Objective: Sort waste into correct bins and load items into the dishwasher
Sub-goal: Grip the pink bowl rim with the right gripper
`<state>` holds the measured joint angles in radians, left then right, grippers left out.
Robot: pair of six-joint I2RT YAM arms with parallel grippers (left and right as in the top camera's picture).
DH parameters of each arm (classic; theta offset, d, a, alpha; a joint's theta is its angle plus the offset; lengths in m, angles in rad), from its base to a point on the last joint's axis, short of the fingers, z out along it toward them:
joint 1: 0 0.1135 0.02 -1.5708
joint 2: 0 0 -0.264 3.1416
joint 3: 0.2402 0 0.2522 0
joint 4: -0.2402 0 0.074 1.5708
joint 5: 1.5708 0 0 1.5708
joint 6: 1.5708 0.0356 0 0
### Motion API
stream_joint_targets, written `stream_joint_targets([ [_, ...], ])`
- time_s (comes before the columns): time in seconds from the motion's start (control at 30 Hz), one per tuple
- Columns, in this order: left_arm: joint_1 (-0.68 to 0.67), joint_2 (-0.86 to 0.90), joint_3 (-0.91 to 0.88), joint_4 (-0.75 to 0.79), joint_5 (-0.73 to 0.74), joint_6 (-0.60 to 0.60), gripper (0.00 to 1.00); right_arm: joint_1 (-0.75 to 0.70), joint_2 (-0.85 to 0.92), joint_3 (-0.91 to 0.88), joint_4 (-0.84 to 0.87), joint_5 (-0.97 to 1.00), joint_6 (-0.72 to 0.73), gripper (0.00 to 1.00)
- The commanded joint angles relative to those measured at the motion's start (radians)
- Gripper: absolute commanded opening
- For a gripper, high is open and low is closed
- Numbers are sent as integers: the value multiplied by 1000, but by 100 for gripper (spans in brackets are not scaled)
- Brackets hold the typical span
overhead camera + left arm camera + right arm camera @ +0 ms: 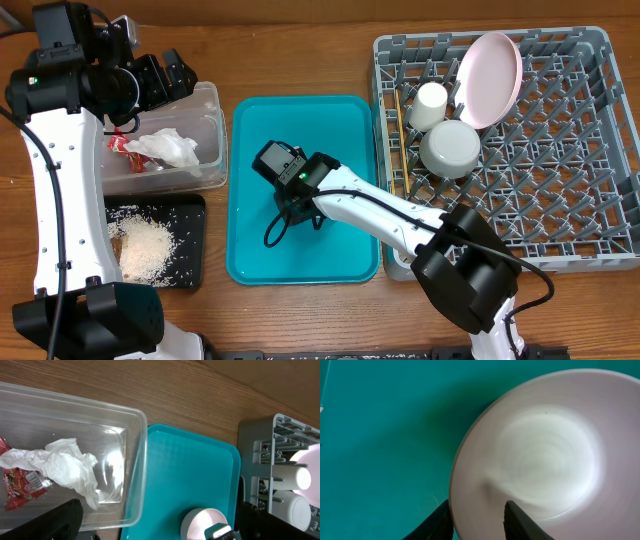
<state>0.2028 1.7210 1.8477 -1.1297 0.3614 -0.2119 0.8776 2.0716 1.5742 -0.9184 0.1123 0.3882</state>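
The right gripper [477, 508] straddles the rim of the small bowl [545, 455] on the teal tray [345, 200], one finger inside and one outside. I cannot tell whether it is pinching the rim. The dish rack [560, 200] lies to its right, past the tray's raised edge, with free pegs beyond the loaded corner. The left gripper [163, 75] hangs wide open and empty over the tub [212, 140].

Small pink-white round bowl [545, 455]: hidden beneath right hand [292, 205] overhead; cropped in right wrist view.
Left hand [168, 75]: fingers [55, 520] only dark blurs at left wrist view's bottom.
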Motion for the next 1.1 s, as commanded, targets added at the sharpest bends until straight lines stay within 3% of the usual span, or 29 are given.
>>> stream_joint_targets([
  [0.0, 0, 2, 18, 4, -10, -21, 100, -2, 0, -3, -11, 14, -2, 35],
  [0.7, 0, 2, 18, 4, -10, -21, 100, -2, 0, -3, -27, -2, 5, 24],
  [0.97, 0, 2, 18, 4, -10, -21, 100, -4, -1, 0, -17, -1, 5, 4],
  [1.07, 0, 2, 18, 4, -10, -21, 100, -3, -9, 28, -47, -1, 4, 4],
])
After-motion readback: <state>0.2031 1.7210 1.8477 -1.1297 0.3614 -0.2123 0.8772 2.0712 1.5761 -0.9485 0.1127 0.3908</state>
